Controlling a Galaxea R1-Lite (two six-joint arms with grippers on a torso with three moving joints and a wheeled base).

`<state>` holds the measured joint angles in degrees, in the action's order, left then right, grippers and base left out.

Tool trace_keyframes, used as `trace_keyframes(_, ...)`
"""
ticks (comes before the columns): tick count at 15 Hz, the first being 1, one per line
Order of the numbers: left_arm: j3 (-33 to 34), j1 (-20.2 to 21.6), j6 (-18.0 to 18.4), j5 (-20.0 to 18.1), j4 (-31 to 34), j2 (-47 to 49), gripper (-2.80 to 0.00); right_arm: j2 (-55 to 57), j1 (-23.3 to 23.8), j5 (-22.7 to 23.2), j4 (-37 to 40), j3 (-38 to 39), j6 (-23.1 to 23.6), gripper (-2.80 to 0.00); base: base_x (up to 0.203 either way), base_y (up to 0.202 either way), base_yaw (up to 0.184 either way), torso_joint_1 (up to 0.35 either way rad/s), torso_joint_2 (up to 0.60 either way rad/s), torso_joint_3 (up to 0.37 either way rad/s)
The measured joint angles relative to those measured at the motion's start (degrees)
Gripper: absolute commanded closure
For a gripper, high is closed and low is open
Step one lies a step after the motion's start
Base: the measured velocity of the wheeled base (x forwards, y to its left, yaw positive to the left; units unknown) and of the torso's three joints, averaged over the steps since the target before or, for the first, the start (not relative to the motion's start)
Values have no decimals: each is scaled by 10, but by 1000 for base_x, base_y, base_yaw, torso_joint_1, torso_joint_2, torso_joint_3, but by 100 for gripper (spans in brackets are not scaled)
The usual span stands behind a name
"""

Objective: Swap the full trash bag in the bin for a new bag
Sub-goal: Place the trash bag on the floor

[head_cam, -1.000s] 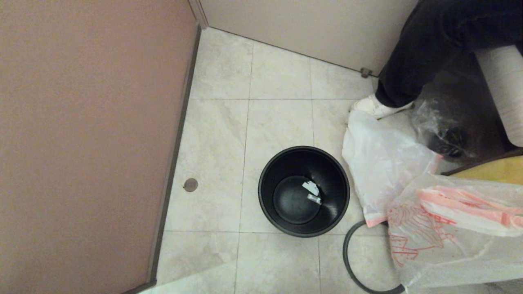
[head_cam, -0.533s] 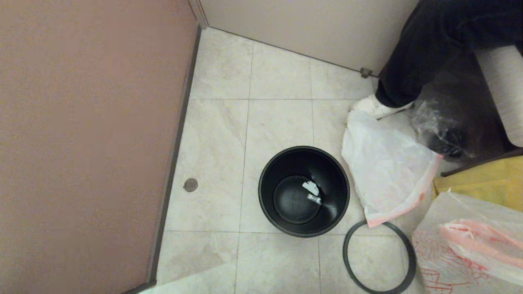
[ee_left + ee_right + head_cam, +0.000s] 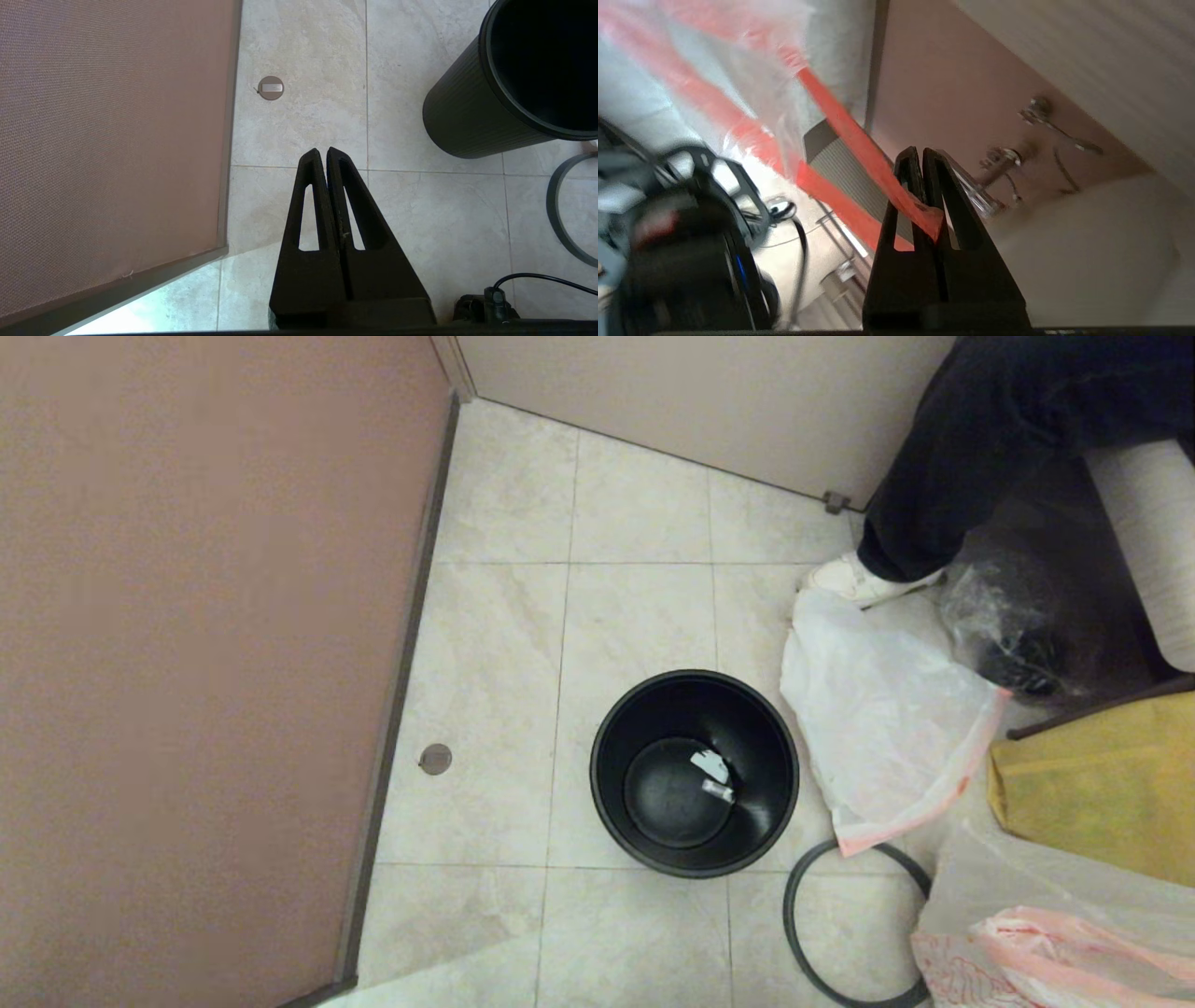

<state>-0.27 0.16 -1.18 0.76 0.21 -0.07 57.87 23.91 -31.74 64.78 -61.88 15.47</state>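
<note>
The black bin (image 3: 609,803) stands unlined on the tiles, with scraps of white paper on its bottom. Its grey rim ring (image 3: 801,933) lies on the floor to its right. My right gripper (image 3: 920,151) is shut on the orange-red drawstring (image 3: 859,144) of the full trash bag (image 3: 1046,943), which hangs bulky at the lower right of the head view. The new bag (image 3: 878,737) lies flat on the floor right of the bin, its hem over the ring. Above the tiles left of the bin (image 3: 467,121), my left gripper (image 3: 322,151) is shut on nothing.
A brown partition (image 3: 187,663) walls off the left side, and a floor drain (image 3: 435,758) sits beside it. A person's dark leg (image 3: 952,457) and white shoe (image 3: 850,581) stand at the back right. A clear bag with dark lumps (image 3: 1008,635) and a big yellow bag (image 3: 1102,784) are on the right.
The full trash bag has swung to the right and toward the near edge, uncovering the yellow bag and most of the ring. The left arm, bin and new bag have not moved.
</note>
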Motion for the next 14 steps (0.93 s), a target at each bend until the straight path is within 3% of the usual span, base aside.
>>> trace_keyframes(3, 0, 0, 0, 0, 0, 0, 0, 61, 54, 0, -100, 26, 12, 0, 0, 0, 0, 0, 0, 0)
trace_keyframes(7, 0, 0, 0, 0, 0, 0, 0, 97, 165, 5, -215, 32, 94, 0, 0, 0, 0, 0, 0, 0)
trace_keyframes(12, 0, 0, 0, 0, 0, 0, 0, 115, 213, 11, -219, 53, 112, 0, 0, 0, 0, 0, 0, 0)
trace_keyframes(14, 0, 0, 0, 0, 0, 0, 0, 140, 213, 40, -220, 66, 113, 0, 0, 0, 0, 0, 0, 0)
